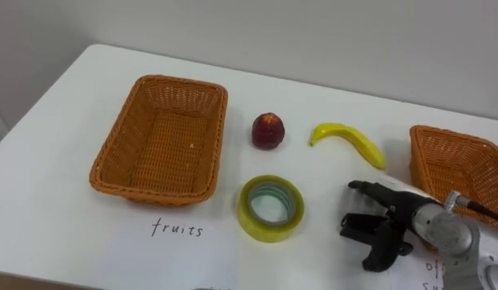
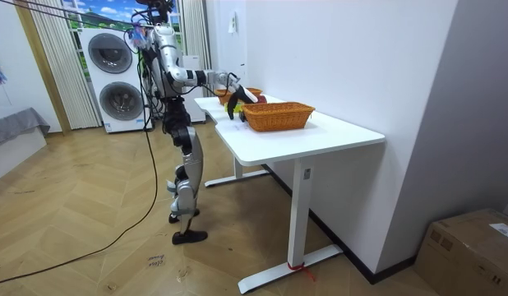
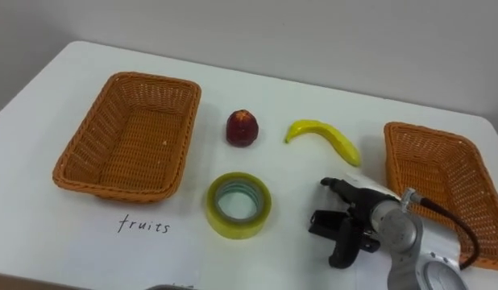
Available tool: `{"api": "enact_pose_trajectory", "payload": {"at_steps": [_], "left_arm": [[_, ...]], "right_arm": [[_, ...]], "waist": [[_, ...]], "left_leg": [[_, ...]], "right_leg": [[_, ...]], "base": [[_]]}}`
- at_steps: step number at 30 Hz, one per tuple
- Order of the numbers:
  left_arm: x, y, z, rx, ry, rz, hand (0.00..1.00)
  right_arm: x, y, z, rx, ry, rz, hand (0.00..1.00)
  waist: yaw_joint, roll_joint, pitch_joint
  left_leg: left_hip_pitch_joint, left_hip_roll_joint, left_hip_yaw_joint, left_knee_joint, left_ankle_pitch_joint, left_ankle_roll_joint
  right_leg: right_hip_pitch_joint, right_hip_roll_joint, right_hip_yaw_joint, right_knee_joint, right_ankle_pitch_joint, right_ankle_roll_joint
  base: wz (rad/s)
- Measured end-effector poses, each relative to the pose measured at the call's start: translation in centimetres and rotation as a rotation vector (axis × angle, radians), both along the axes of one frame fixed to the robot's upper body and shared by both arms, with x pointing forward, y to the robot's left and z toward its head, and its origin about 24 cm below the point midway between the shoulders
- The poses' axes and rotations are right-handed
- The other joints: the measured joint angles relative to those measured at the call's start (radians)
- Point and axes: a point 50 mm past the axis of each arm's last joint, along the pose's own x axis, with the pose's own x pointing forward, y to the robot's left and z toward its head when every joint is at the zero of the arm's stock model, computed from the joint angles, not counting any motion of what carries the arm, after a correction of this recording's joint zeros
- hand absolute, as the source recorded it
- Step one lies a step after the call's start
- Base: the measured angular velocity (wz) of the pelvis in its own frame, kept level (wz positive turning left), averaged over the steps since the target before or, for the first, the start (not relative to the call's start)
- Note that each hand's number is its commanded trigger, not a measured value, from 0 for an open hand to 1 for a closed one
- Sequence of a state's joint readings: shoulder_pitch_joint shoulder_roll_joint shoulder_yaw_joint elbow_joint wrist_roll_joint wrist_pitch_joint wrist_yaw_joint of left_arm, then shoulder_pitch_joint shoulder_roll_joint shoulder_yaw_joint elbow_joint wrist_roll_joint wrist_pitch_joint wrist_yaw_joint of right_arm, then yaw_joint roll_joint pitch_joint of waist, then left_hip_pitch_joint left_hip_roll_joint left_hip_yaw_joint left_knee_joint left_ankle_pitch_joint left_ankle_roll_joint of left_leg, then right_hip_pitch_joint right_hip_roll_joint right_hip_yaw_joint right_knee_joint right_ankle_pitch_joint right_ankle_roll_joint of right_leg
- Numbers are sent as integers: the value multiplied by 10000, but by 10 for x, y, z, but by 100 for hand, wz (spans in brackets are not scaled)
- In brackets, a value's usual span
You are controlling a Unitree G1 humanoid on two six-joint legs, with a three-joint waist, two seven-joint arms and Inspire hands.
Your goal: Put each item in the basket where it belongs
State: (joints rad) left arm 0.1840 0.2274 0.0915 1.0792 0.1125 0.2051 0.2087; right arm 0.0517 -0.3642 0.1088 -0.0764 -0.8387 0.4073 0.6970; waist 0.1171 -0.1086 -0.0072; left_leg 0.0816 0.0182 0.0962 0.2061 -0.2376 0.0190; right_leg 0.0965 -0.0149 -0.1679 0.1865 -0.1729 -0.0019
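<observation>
Nothing sorted yet, both baskets empty; my right hand (image 1: 392,225) rests on the desk (image 1: 64,234), fingers loosely curved, holding nothing; it sits between the tape roll (image 1: 271,208) and the right basket (image 1: 458,173), with the banana (image 1: 350,141) just beyond it; I judge this the first pick; the tape looks the likeliest, a short reach across, then over to the right basket; the red fruit (image 1: 267,130) and the banana belong in the left basket (image 1: 164,149); the tape lies partly across that route.
</observation>
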Motion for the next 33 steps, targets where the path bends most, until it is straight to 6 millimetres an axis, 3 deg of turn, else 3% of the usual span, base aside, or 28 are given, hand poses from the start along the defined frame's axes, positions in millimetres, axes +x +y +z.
{"api": "enact_pose_trajectory", "payload": {"at_steps": [6,7,8,9,10,14,20,33], "left_arm": [[-1,-6,-2,-80,111,-85,0],[0,-8,-2,-49,46,-90,0],[2,-9,-2,-2,-37,-100,0],[3,-9,-2,8,-70,-105,0],[4,-10,-2,23,-131,-118,0],[2,-11,-1,127,-174,-100,0],[-4,-12,-1,152,-196,-92,0],[-6,-13,-1,132,-145,-73,0]], "right_arm": [[-4,1,-1,102,-178,-187,0],[-5,2,-2,160,-230,-235,10],[-5,2,-2,190,-252,-288,67],[-5,1,-2,196,-258,-313,78],[-5,1,-2,193,-285,-324,100],[-7,2,0,140,-424,-292,100],[-6,7,-1,-84,-1119,-551,100],[-1,4,-1,-524,-1537,-719,100]], "waist": [[-41,7,0],[-59,8,0],[-68,11,-2],[-70,17,-5],[-84,36,-12],[-127,160,-71],[-306,326,-58],[-298,295,-50]], "left_leg": [[1,-7,-54,-11,1,-2],[3,-5,-55,-9,1,-2],[3,-5,-57,-7,1,-2],[3,-5,-57,-7,1,-2],[3,-5,-57,-4,1,-2],[14,-6,-58,1,4,-6],[85,-7,-52,-15,25,-18],[85,-4,-96,-87,31,-22]], "right_leg": [[20,2,-3,-7,0,0],[21,4,-3,-7,0,0],[23,4,-1,-6,0,0],[24,4,1,-6,0,0],[25,4,4,-5,0,1],[39,3,5,-5,0,0],[92,2,23,1,1,-1],[73,15,-3,-8,1,-1]], "base": [[2],[0],[0],[0],[0],[0],[0],[1]]}}
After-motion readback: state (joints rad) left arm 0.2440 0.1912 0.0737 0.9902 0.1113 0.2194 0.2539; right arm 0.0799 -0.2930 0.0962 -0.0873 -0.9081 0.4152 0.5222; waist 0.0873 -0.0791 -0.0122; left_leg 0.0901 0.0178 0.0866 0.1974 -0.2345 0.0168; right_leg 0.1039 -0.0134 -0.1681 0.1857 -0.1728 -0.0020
